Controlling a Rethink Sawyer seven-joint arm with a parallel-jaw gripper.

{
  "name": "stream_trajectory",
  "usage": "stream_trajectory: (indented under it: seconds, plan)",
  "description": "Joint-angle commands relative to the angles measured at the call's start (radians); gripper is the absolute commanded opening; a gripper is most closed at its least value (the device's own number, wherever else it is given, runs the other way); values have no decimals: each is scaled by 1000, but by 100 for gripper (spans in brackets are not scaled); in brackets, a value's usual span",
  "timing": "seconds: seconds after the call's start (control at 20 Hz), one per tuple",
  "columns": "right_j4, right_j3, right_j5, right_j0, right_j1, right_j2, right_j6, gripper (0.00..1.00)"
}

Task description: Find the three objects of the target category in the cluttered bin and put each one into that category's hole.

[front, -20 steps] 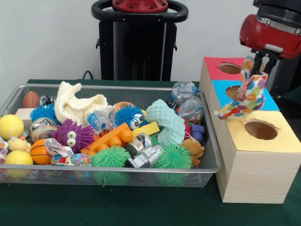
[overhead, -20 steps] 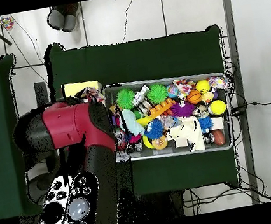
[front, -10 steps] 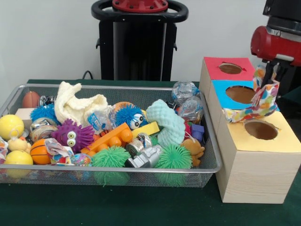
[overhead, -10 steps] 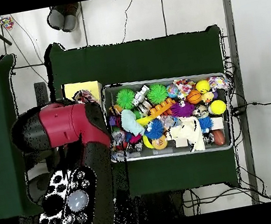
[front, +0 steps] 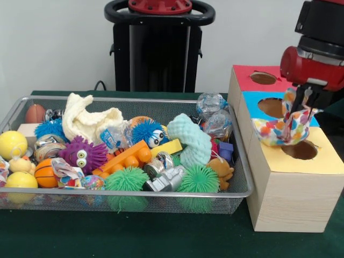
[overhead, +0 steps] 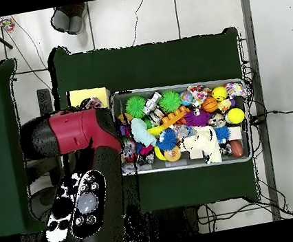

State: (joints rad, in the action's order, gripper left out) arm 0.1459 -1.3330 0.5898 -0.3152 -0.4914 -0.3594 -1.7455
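The pincer (front: 300, 95) hangs from the red arm (front: 314, 67) above the wooden box (front: 287, 183) at the right of the green bench (front: 161, 236), and it is clamped on a spotted cloth (front: 282, 129) of many colours. The cloth droops from the grip, bunched and folded, its lower part lying at the left rim of the hole in the yellow panel (front: 317, 161), the nearest of the three. Behind it lie the blue panel (front: 258, 102) and the red panel (front: 247, 72), each with its own round hole.

To the left of the box, just beside it, stands the wire bin (front: 134, 201), heaped with toys: a cream cloth (front: 88, 121) towards the far left, a teal knitted cloth (front: 191, 140) towards the right end, a purple spiky ball with eyes (front: 83, 154), green spiky balls (front: 128, 180) at the near wall and a yellow ball (front: 12, 144) at the far left.

From overhead the arm (overhead: 75, 135) covers most of the box; only a corner of the yellow panel (overhead: 86, 97) shows beside the bin (overhead: 253, 156).
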Motion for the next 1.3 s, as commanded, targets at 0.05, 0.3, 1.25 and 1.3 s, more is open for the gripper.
stream_trajectory:
  seconds: [0.05, 0.3, 1.25, 1.3]
  plan:
    - [20, -23, 36, 59, 70, 107, -154, 0]
    - [12, -6, 100, 68, 40, 69, -153, 0]
    - [2, 93, 234, -25, 87, -87, -263, 0]
    - [6, 95, 237, -32, 89, -88, -266, 0]
